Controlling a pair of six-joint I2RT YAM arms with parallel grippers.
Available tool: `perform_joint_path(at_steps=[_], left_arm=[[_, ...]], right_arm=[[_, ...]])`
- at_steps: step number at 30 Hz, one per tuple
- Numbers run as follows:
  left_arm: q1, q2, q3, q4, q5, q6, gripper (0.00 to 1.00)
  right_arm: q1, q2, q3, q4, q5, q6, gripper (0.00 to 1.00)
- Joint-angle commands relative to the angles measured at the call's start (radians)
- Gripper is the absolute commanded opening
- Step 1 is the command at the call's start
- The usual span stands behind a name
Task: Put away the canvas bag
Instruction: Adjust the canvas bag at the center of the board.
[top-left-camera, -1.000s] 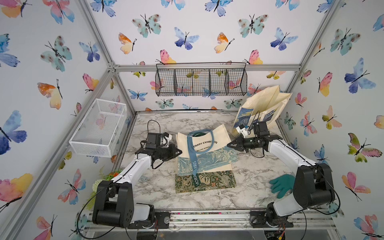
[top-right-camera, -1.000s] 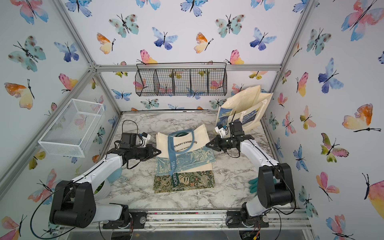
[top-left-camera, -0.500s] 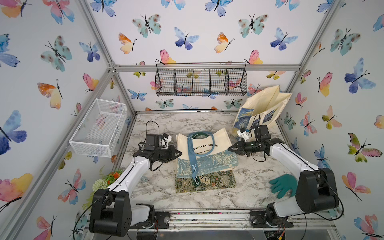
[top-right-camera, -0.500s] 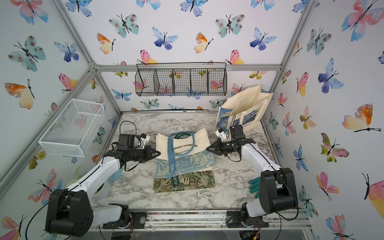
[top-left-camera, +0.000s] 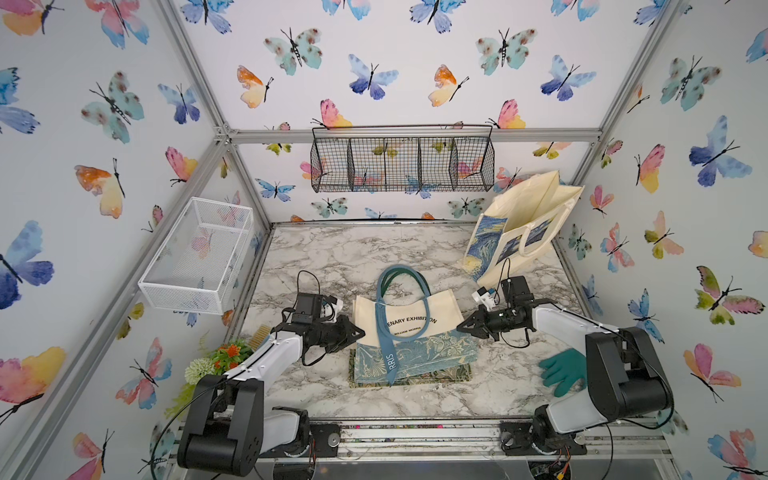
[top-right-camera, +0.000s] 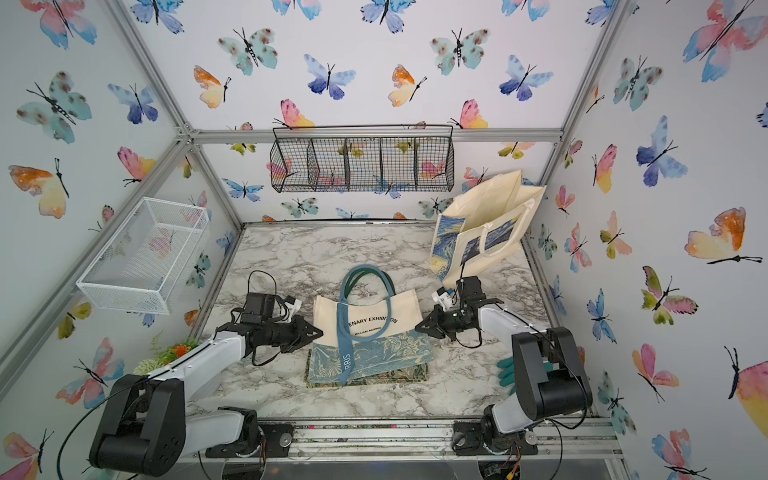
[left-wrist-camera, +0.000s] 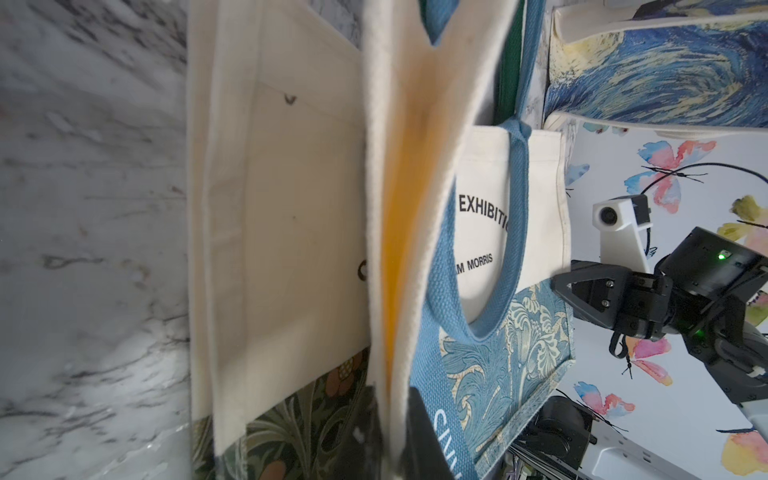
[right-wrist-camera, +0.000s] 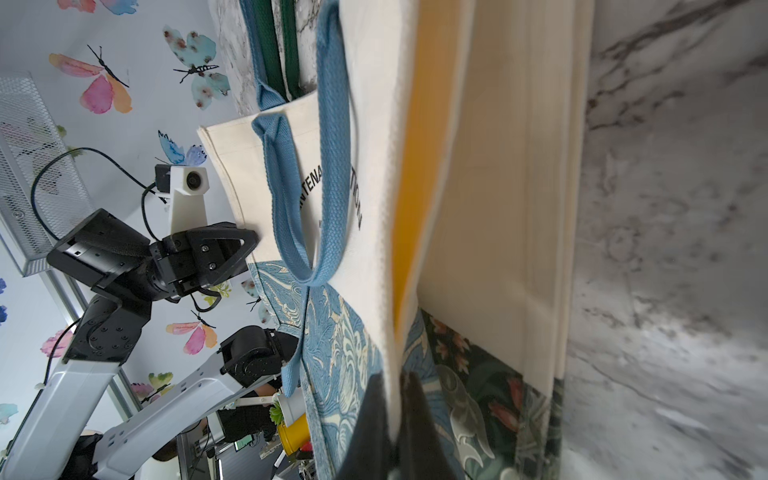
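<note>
Here, shows the canvas bag (top-left-camera: 415, 328) held up by its side edges at the middle of the bench (top-left-camera: 332, 257), somewhat nearer the front edge than the back, squarely over a green-patterned bag (top-left-camera: 411, 380) with only its lower border peeping out. Pairs two side holds: left gripper (top-left-camera: 360, 332) nipped onto the bag's left side edge, right gripper (top-left-camera: 459, 327) clamped tight on its right side edge, jaws drawn almost together on cream canvas and on nothing else. Confirms both pinches in the wrist views, with the raised cream edge running in between dark fingers (left-wrist-camera: 419, 436) and fingers (right-wrist-camera: 370, 424), and the bag underneath lying flat on the marble. Leaves the firmness of the left pinch undecided. Suggests the reason for the symmetric hold: keeps limp cloth stretched and level, and separates the upper bag from the lower instead of dragging both. Points, as a judgement only, to the open tote (top-left-camera: 523, 224) leaning in the far right corner of the bench as the likely store; offers also a black wire basket (top-left-camera: 403, 164) above the back edge and a white mesh basket (top-left-camera: 199, 257) beside the left edge.
</note>
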Motion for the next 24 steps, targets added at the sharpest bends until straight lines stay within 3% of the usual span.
perform_joint_path(at_steps=[1, 6, 10, 17, 21, 24], left_arm=[[-0.005, 0.024, 0.011, 0.046, 0.028, 0.008, 0.16], [-0.004, 0.032, 0.003, 0.059, 0.014, 0.012, 0.17], [-0.004, 0.066, 0.004, 0.069, 0.017, 0.018, 0.28], [-0.004, 0.064, 0.021, 0.038, -0.018, 0.040, 0.34], [-0.004, 0.069, 0.033, 0.036, -0.025, 0.043, 0.33], [-0.005, 0.075, 0.053, 0.031, -0.035, 0.052, 0.22]], right_arm=[[0.013, 0.014, -0.010, 0.014, -0.029, -0.010, 0.02], [0.013, -0.014, -0.013, -0.008, 0.000, -0.022, 0.02], [0.012, 0.004, 0.012, -0.095, 0.080, -0.084, 0.04], [0.012, -0.022, 0.008, -0.126, 0.175, -0.101, 0.07], [0.012, -0.016, -0.011, -0.122, 0.158, -0.111, 0.09], [0.012, -0.020, -0.019, -0.117, 0.129, -0.111, 0.06]])
